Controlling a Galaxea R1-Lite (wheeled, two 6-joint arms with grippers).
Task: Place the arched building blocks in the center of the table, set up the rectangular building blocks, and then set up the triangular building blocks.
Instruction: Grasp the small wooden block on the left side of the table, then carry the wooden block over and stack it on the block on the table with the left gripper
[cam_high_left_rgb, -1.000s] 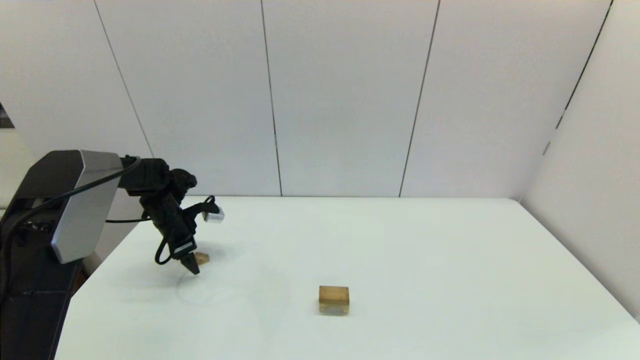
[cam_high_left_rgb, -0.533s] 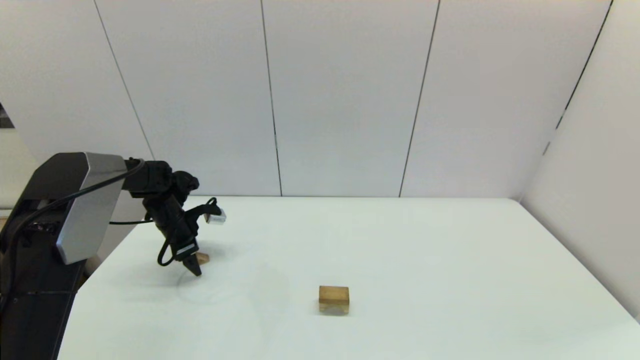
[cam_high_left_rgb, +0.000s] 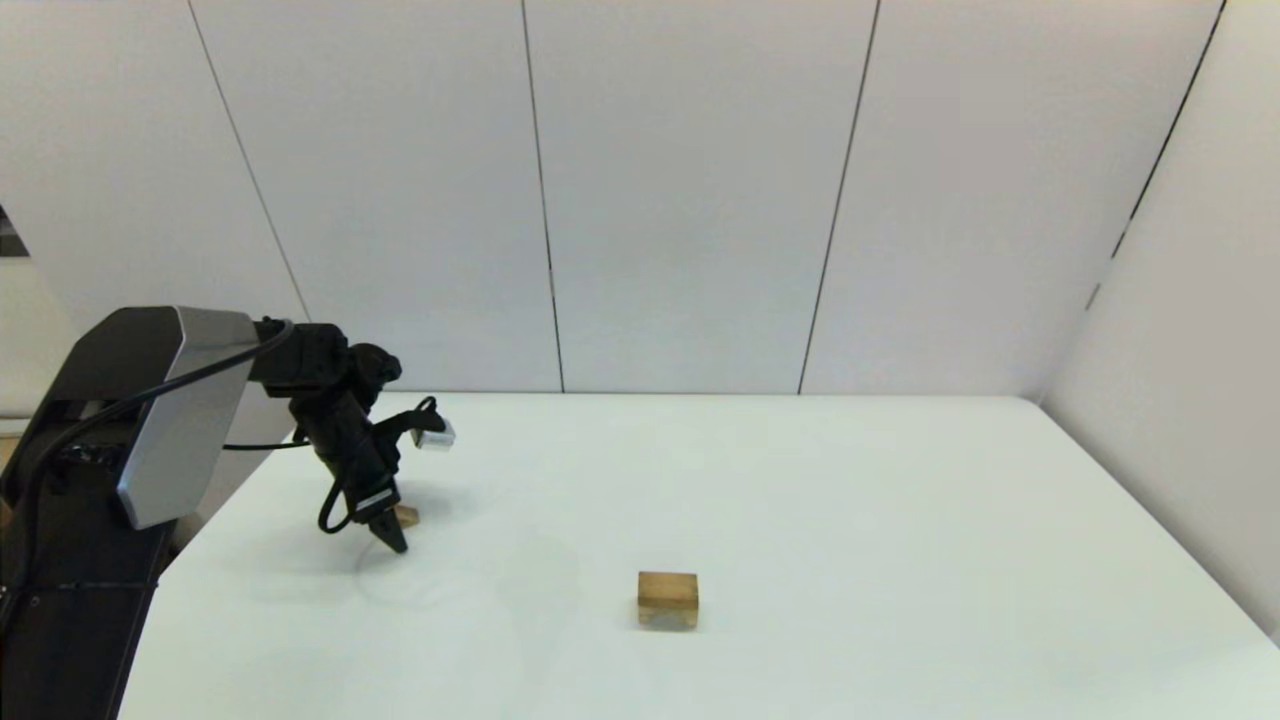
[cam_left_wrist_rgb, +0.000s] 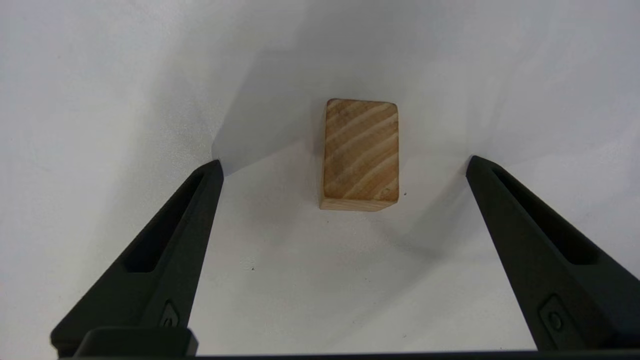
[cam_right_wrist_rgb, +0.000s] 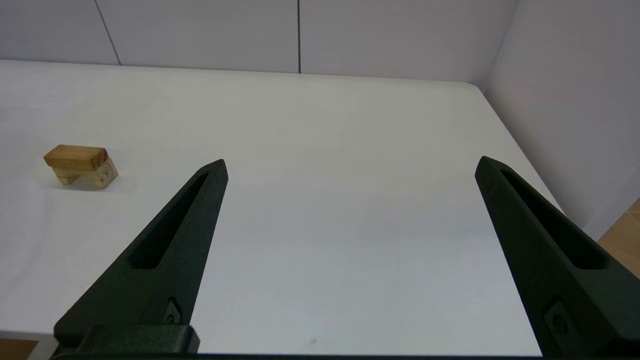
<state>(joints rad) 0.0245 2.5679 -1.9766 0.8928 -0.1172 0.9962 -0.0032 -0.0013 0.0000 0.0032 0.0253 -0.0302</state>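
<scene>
The left gripper stood wide open, empty, over the triangular building blocks; the head view largely hid this block. The right gripper was likewise open, empty.

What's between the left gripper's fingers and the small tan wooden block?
Only bare white table on both sides, in the left wrist view; the open left gripper straddles the small tan wooden block without touching it.
</scene>
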